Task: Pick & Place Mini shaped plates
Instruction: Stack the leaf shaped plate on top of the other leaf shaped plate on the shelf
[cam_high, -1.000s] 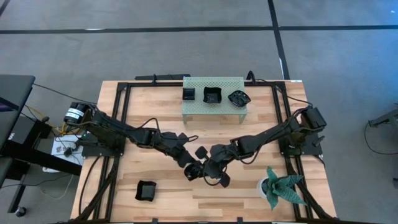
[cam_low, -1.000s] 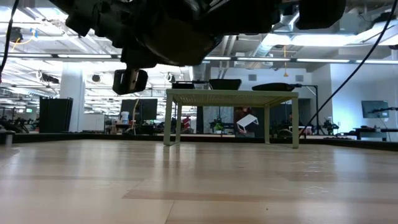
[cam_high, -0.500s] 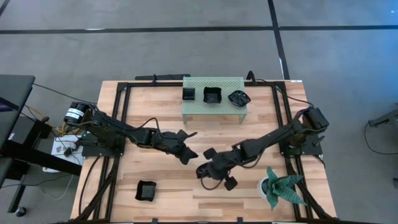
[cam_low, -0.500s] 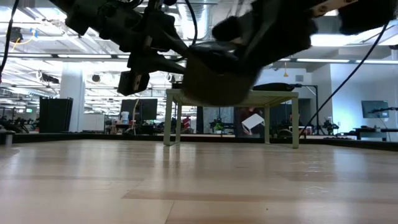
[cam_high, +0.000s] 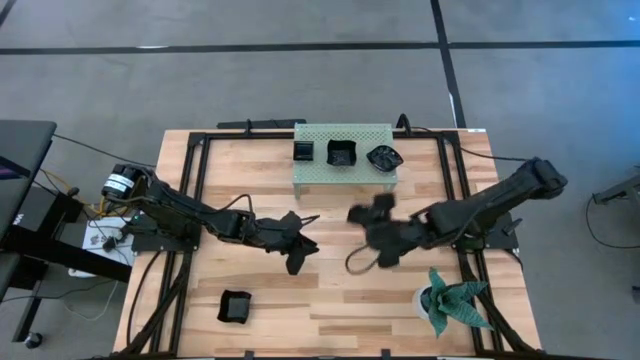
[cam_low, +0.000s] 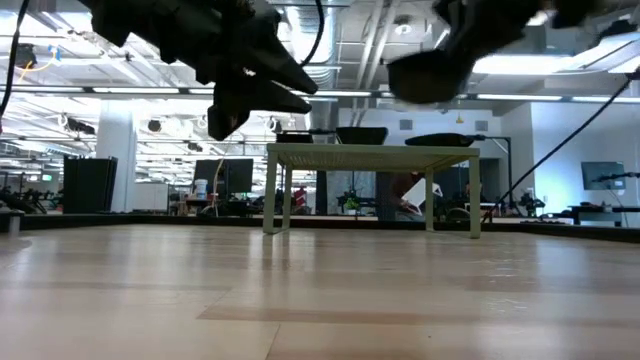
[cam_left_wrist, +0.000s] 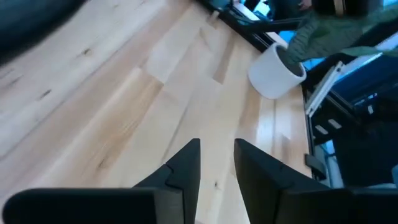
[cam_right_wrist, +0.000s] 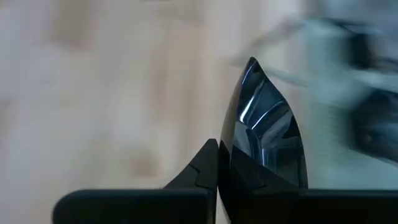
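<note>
surface (cam_high: 330, 300): open wood mid-front | shelf (cam_high: 343, 170): three plates, far edge | left gripper (cam_left_wrist: 216, 163): slightly parted, empty | right gripper (cam_high: 378, 232): clamped on a plate (cam_right_wrist: 264, 140), seen by its wrist and the low view | loose plate (cam_high: 235, 306): front left

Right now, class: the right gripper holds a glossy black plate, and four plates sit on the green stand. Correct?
Not quite. The high view shows three plates on the green stand, not four. The right gripper does hold a glossy black plate.

Right wrist view: background blurred; plate (cam_right_wrist: 264, 137) base hidden behind fingers (cam_right_wrist: 205, 165)
</note>
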